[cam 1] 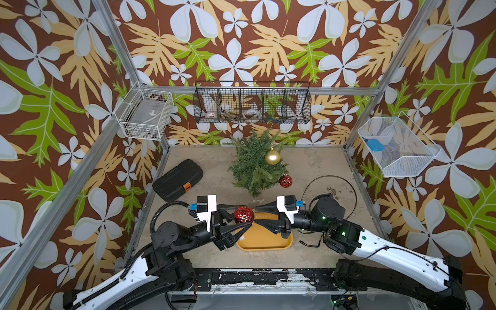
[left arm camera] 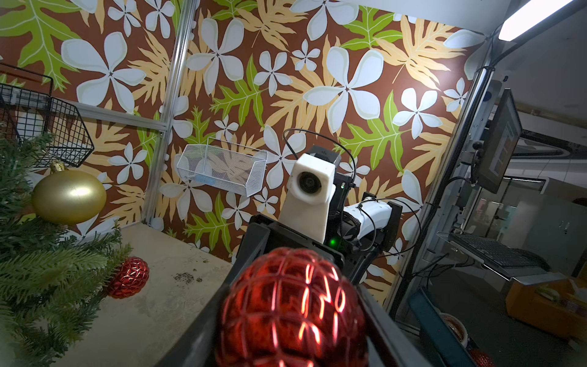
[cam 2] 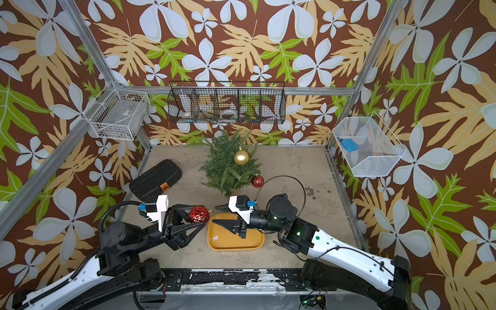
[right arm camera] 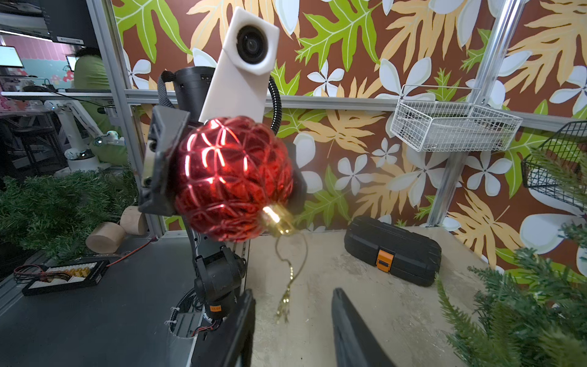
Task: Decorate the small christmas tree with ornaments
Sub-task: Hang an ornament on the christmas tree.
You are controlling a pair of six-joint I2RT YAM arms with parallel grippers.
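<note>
A white wire basket [cam 1: 145, 114] on the left wall holds a clear box whose label is too small to read. Below it, a black plastic tool case with an orange latch [cam 1: 177, 179] lies on the mottled beige worktop [cam 1: 322, 171].

The left gripper [cam 1: 243, 217] reaches in near the far left corner of a shallow yellow plastic tray [cam 1: 264, 241]. Its fingers [cam 1: 236, 228] pinch a glittery red faceted bauble [cam 1: 243, 214] held up off the worktop. A gold cap [right arm camera: 278, 219] on that bauble points toward the right arm, and a thin gold hanging thread [right arm camera: 290, 270] dangles from it. A small orange sticker [right arm camera: 216, 307] on the left arm carries print too small to read.

Behind the tray, at the far middle of the worktop, stands the small christmas tree [cam 1: 252, 166], a bushy artificial evergreen with dark green fronds. A smooth shiny gold bauble [cam 1: 272, 157] hangs on its upper right side. A second red faceted bauble [cam 1: 285, 181] sits at the tip of a low frond on the same side; whether it touches the worktop cannot be told.

The right gripper [cam 2: 214, 214] faces the held bauble over the tray, its fingers [right arm camera: 346, 321] spread apart and holding nothing. In the right wrist view the thread hangs in the gap between them. On the right wall, a white mesh basket [cam 1: 402, 161] holds a blue object [cam 1: 374, 145].
</note>
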